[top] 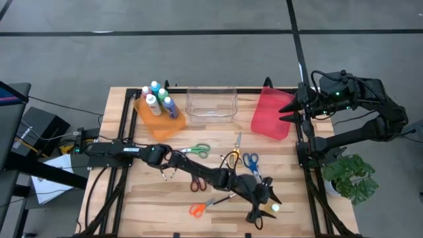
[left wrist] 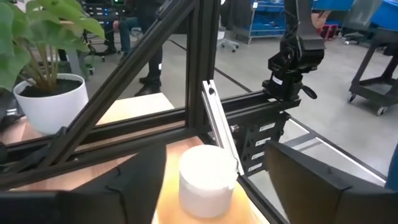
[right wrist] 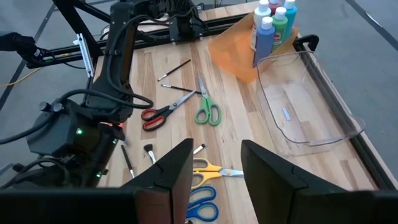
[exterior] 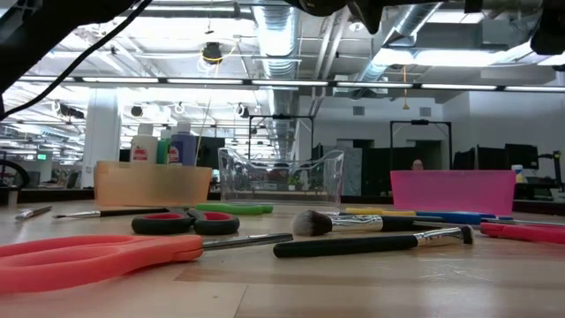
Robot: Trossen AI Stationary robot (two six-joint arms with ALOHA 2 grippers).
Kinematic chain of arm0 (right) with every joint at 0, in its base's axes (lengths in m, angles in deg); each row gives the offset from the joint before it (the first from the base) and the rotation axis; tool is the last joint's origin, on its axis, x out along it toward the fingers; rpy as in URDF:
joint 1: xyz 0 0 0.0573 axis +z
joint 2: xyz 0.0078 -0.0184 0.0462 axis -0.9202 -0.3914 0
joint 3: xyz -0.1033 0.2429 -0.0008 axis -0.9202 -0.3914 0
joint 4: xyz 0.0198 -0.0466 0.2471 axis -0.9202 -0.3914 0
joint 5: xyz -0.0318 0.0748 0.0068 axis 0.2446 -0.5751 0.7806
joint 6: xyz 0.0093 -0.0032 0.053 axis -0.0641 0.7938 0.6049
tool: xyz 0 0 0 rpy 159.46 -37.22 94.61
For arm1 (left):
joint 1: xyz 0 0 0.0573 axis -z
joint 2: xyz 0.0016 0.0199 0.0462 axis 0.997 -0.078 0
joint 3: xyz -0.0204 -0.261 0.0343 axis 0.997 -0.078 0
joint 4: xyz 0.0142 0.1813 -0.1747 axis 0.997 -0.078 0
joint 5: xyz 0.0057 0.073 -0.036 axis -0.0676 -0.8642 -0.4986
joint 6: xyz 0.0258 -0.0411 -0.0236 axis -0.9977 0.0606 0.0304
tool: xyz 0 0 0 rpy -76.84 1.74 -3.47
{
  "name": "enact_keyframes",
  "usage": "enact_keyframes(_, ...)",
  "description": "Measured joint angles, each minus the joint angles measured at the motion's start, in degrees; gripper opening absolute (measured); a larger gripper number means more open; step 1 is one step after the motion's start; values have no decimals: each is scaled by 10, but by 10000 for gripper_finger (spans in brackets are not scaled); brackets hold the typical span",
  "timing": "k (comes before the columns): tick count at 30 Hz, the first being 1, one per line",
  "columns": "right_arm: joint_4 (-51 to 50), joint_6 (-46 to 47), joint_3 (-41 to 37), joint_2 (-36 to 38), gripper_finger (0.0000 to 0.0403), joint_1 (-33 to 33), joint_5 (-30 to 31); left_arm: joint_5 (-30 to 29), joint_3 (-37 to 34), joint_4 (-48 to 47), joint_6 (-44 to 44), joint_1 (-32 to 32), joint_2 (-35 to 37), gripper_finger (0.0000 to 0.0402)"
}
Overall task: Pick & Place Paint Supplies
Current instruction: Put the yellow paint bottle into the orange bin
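The wooden counter (top: 132,211) carries three bins along its far edge: an orange bin (top: 158,119) on the left, a clear bin (top: 211,104) in the middle and a red bin (top: 271,114) on the right. The left arm reaches across the counter to its near right corner, where the left gripper (top: 264,208) has its jaws apart on either side of a yellow paint bottle with a white cap; the two dark fingers (left wrist: 311,180) flank the bottle without visibly pressing it. The right gripper (top: 285,112) hangs above the far right edge, just beside the red bin, and the right wrist view shows its jaws apart with nothing between them.

The other paint bottles (top: 157,99) stand together in the orange bin, with blue, green, pink and white among them; their labels are too small to read. Loose on the counter lie green scissors (top: 197,151), yellow scissors (top: 230,157), blue scissors (top: 252,162), red scissors (top: 197,184) and orange scissors (top: 200,208). Thin paintbrushes (right wrist: 174,70) lie near the red scissors, and a soft-bristled brush (exterior: 380,223) shows in the low view. A potted plant (top: 350,175) stands on the counter's right side. No writing on any item is legible.
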Motion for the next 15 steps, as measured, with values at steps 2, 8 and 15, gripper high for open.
enact_keyframes(2, 0, -1, 0, 0, 134, 0, 0, 7, 0, 0, 1, 0, 0, 236)
enact_keyframes(8, 0, 0, 0, 0, 134, 0, 0, 8, 0, 0, 0, 0, -1, 161)
enact_keyframes(15, 0, 0, 0, 0, 134, 0, 0, 9, 0, 2, -1, 0, -1, 115)
